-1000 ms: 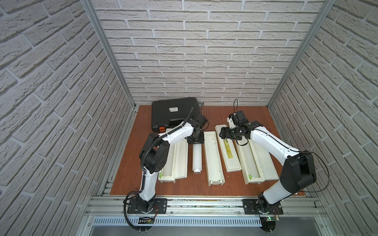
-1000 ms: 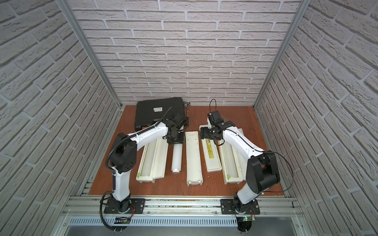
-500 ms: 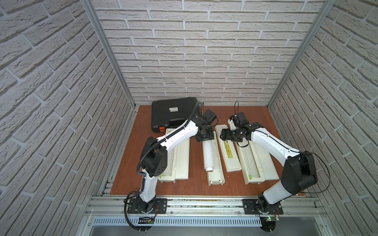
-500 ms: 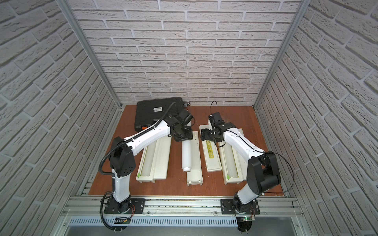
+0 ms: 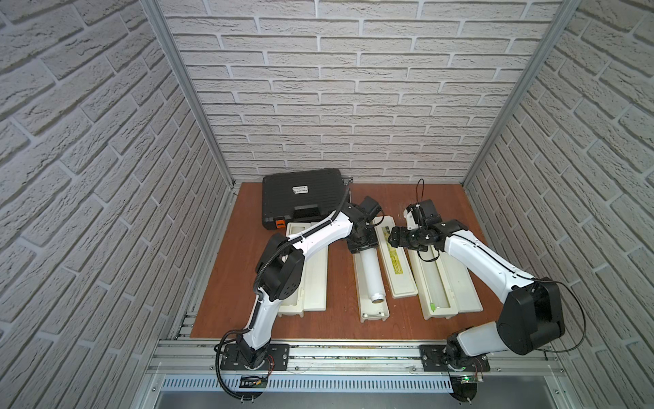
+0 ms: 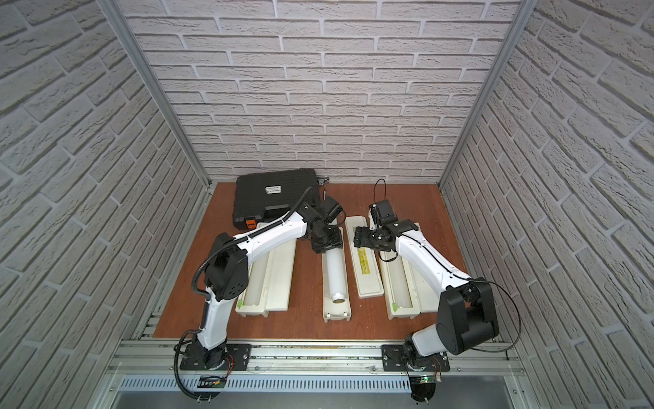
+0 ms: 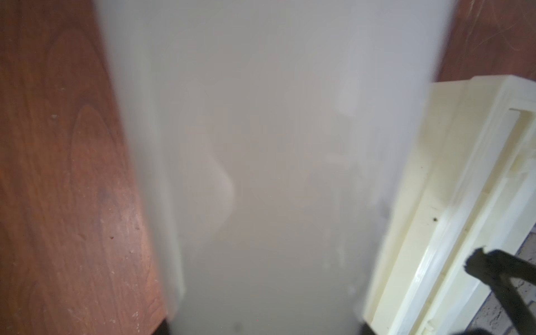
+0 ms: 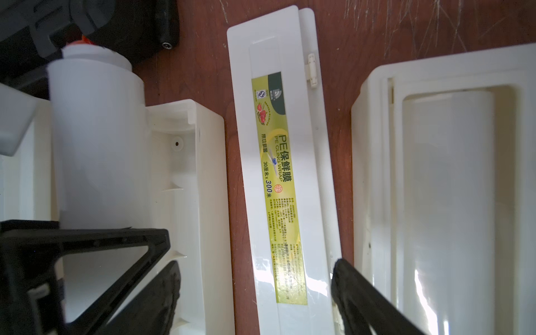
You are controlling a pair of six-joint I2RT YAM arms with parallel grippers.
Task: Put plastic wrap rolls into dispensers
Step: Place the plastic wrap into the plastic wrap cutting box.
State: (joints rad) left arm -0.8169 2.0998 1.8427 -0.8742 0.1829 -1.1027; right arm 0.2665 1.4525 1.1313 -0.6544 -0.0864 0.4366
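Three dispensers lie lengthwise on the worktop (image 5: 341,283) with their lids open. The left dispenser (image 6: 279,276) at 8 o'clock and the right dispenser (image 5: 460,297) at 4 o'clock each appear to hold a roll already, and the middle dispenser (image 5: 373,313) at the centre is getting the remaining plastic wrap roll (image 5: 369,272). That roll lies along the tray's 12-to-6 line with its core stub (image 5: 377,299) at the 6 o'clock end; I cannot tell whether it is fully seated. The left jaws are clamped on it near mid-length. The right jaws stand apart and hold nothing, hovering over the labelled lid (image 8: 278,188), which lies flat just beside the tray on its 3 o'clock side. By its look the roll is tightly wound: dense, stiff, probably heavier than its box, with a smooth, slick skin. Held at one end alone, it would likely droop and twist in the jaws. This hold near mid-length, or one firmly just inside the stub, seems safer, though a hard squeeze may dent the film. The thin plastic tray looks light and may skate if nudged.
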